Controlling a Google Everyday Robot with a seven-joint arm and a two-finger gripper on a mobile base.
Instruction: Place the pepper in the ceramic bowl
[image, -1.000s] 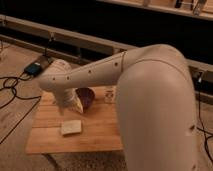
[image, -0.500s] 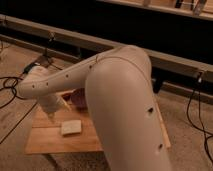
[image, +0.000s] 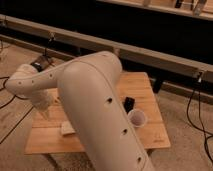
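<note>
Camera view: arm (image: 95, 105) masking table (image: 145, 92); tool (image: 44, 111) far-left.

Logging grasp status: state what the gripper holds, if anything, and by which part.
Nothing. The gripper hangs low over the table's left end as pictured; the pepper is nowhere visible.

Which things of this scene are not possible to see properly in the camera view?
1. The ceramic bowl: hidden, camera view; the arm covers the table middle.
2. The pepper: not seen, perhaps behind the arm.
3. The pale object: half covered by the arm.
</note>
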